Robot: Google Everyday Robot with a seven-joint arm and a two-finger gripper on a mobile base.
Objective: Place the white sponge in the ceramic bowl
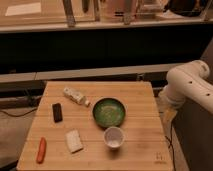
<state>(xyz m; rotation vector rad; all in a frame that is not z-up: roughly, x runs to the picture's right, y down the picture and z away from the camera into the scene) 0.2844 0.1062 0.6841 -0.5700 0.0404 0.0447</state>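
Gripper: hanging below the elbow just beyond the table's right edge, but whether it is apart or together cannot be told; no part of it reaches over the table.
Arm: the white arm shows, a rounded elbow at the right edge of the frame, just beyond the table's right side and level with its far half.
White sponge: the white sponge lies flat on the wood in the lower left part of the table, touching nothing else.
Ceramic bowl: the ceramic bowl sits upright near the middle of the table, green and glossy inside with a dark rim, up and to the right of the sponge and apart from it.
White cup: a small white cup stands upright just below the bowl, to the right of the sponge.
Bottle: a whitish bottle lies on its side at the upper left of the table, angled toward the bowl.
Black block: a black block lies at the left, above the sponge.
Orange object: a slim orange-red object lies at the lower left corner, left of the sponge.
Table: a wooden table of pale planks bears all of these.
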